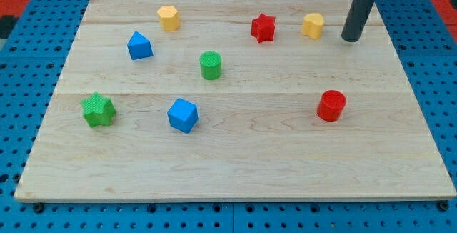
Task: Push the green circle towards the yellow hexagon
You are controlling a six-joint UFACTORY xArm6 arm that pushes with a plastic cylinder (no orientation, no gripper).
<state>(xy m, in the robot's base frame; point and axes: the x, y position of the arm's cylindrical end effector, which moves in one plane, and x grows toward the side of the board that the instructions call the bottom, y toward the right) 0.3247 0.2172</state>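
The green circle point(211, 65) stands left of the board's middle. The yellow hexagon point(168, 18) sits up and to the left of it, near the view's top. My tip point(350, 38) rests on the board at the upper right, far to the right of the green circle and just right of a second yellow block point(313, 26). The tip touches no block.
A red star point(263, 28) lies left of the second yellow block. A blue block point(139, 46) sits left of the green circle. A green star point(98, 110), a blue cube point(183, 114) and a red cylinder point(331, 105) lie lower. The wooden board point(235, 176) rests on blue pegboard.
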